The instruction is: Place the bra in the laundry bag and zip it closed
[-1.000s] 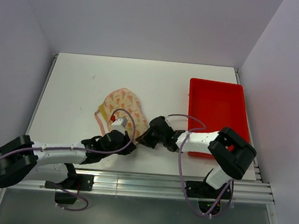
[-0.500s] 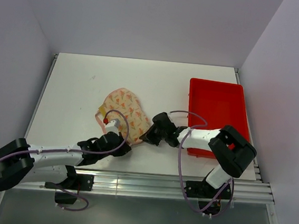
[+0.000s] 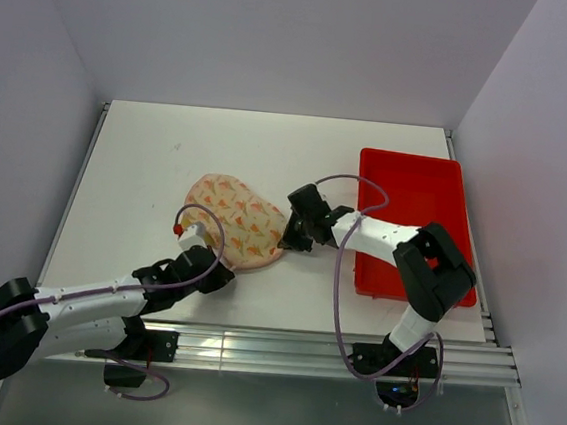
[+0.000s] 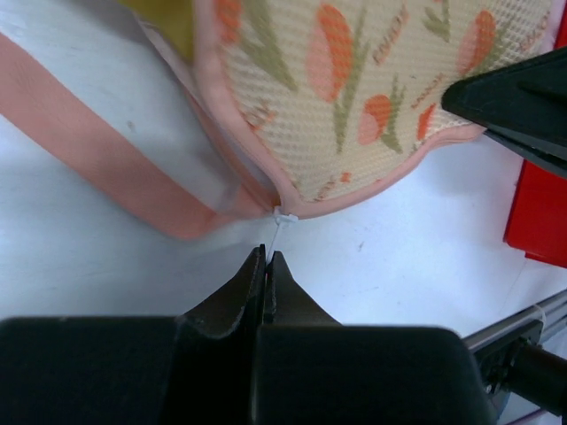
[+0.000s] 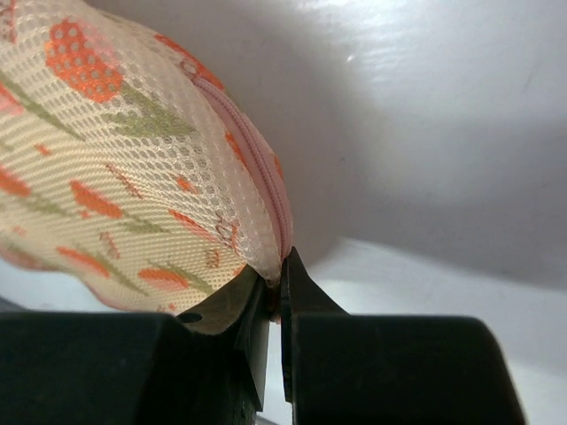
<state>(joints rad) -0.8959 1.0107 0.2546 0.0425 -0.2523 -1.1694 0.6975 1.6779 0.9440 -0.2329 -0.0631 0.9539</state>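
Observation:
The laundry bag [image 3: 235, 218] lies folded shut on the white table, its pale pink outside with orange print facing up. In the left wrist view [image 4: 372, 80] a sliver of the mustard-yellow bra [image 4: 166, 22] shows at its open left edge, beside a loose pink band [image 4: 106, 173]. My left gripper [image 3: 213, 272] [image 4: 267, 255] is shut on a thin white cord [image 4: 276, 232] tied to the zipper slider at the bag's near edge. My right gripper [image 3: 288, 237] [image 5: 279, 267] is shut on the bag's pink zipper edge [image 5: 257, 164] at its right end.
A red plastic tray [image 3: 418, 175] stands at the right of the table, right behind my right arm. Walls close in the table on the left, back and right. An aluminium rail runs along the near edge [image 3: 280, 348].
My left gripper has moved left along the bag's near edge with the cord. My right gripper has moved farther back with the bag's right end. The bag now lies flatter and wider.

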